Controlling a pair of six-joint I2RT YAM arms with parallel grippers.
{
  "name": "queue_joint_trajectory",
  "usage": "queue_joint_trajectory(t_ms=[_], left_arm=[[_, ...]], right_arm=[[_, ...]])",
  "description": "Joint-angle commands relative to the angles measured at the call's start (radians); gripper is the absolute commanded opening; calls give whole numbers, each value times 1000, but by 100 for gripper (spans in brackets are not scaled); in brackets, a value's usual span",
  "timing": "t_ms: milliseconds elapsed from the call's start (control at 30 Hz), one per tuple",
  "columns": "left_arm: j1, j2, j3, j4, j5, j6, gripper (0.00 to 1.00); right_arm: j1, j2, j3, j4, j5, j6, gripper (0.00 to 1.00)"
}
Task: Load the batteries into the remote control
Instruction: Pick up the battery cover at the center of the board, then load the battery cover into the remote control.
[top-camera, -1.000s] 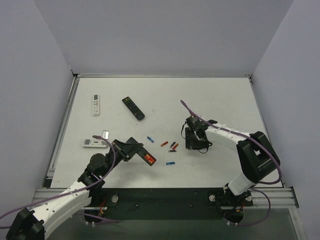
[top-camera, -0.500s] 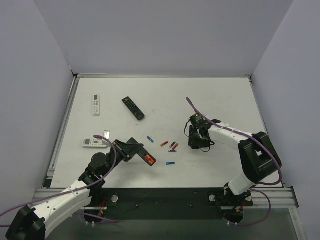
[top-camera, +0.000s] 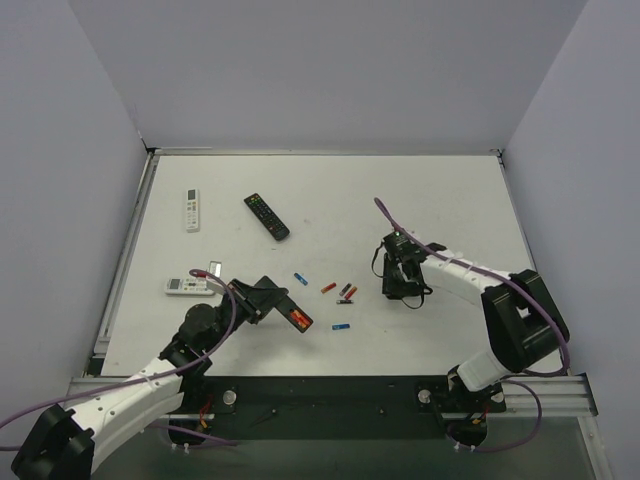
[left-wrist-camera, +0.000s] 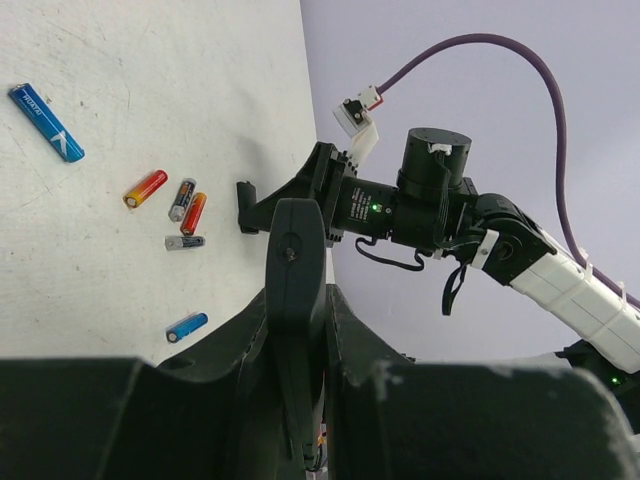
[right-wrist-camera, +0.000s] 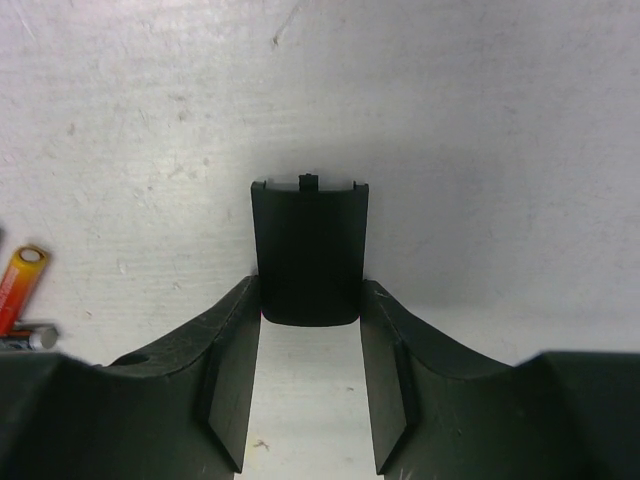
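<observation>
Honestly, the remote control (top-camera: 290, 312) was clamped in the left gripper (top-camera: 268, 298) at front left, and the back cover (right-wrist-camera: 309, 240), right of the loose batteries (top-camera: 328, 287), was pinched by its near end in the right gripper (right-wrist-camera: 310, 305). So little was caught that it could be twisted loose once lifted.

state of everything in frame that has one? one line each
left gripper: shut on the remote control.
remote control: held, back open, red-orange battery showing inside.
right gripper: shut on the back cover.
back cover: off the remote, between the gripper's fingers.
loose batteries: six, lying on the table, not loaded.
buttoned black remote: flat, buttons up.
</observation>
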Motion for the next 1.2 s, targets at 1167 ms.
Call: queue_joint_trajectory(t_ms=[1167], left_arm=[[7,162,80,245,13,-24,0]], right_arm=[[697,-68,514,-289,-118,-429,8]])
